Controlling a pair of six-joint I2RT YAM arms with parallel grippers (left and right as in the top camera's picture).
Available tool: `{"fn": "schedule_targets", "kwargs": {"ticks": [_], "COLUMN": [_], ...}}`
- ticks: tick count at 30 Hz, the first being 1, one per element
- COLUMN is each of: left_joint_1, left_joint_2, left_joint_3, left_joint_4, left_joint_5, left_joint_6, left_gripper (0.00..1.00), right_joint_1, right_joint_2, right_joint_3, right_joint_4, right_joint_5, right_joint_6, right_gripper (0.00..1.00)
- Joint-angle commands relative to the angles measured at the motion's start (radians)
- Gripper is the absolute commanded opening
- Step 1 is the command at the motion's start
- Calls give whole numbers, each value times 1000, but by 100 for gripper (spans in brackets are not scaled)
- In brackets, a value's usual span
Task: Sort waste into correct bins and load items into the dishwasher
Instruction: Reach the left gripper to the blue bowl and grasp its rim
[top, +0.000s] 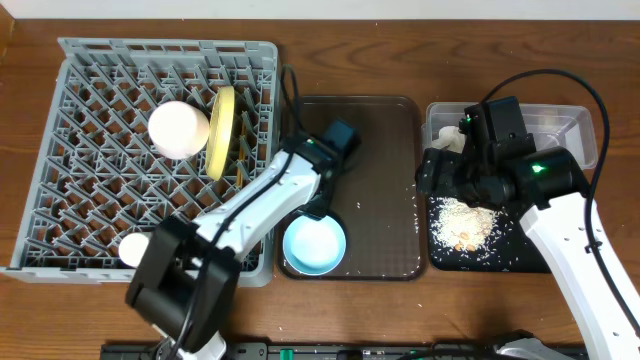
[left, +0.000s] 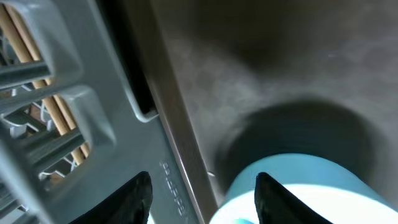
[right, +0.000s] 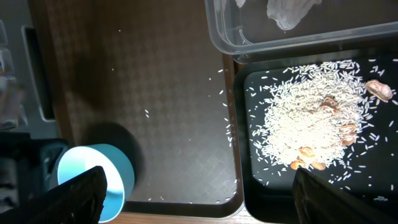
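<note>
The light blue bowl (top: 314, 245) sits upright at the front left of the brown serving tray (top: 385, 180). My left gripper (top: 318, 208) is open at the bowl's far-left rim. In the left wrist view (left: 205, 199) one finger is over the grey dish rack's edge (left: 155, 162) and the other over the bowl (left: 311, 180). The rack (top: 100, 90) holds the yellow plate (top: 222, 130) on edge, the upturned white bowl (top: 178, 128) and the chopsticks (left: 37, 81). My right gripper (right: 208, 199) is open and empty above the seam between the serving tray and the black tray. The wrapper is out of view.
The black tray (top: 500, 255) holds a heap of rice grains, also in the right wrist view (right: 311, 124). The clear container (top: 565, 135) behind it holds the white tissue (right: 289, 12). Stray rice grains lie on the serving tray's right side (right: 227, 124).
</note>
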Motion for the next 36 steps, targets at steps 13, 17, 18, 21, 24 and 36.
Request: {"fn": "schedule_targets", "kwargs": {"ticks": [13, 17, 18, 21, 24, 36], "left_joint_1": [-34, -20, -16, 2, 15, -35], "left_joint_2": [97, 73, 60, 2, -82, -141], "left_joint_3": [-6, 29, 47, 108, 130, -30], "left_joint_4": [24, 16, 3, -58, -115, -143], "left_joint_5": [318, 314, 312, 311, 303, 307], "left_joint_6": [-8, -14, -14, -13, -12, -9], "left_gripper": [36, 37, 37, 41, 47, 48], "right_joint_1": [-9, -9, -9, -9, -9, -9], "right_joint_2": [-10, -10, -10, -10, -10, -10], "right_joint_3": [16, 16, 16, 16, 16, 16], "right_joint_4": [0, 0, 1, 0, -2, 4], "right_joint_5": [10, 10, 10, 10, 10, 10], "right_joint_6": [-14, -14, -14, -14, -14, -14], "right_gripper": [94, 94, 94, 94, 94, 94]}}
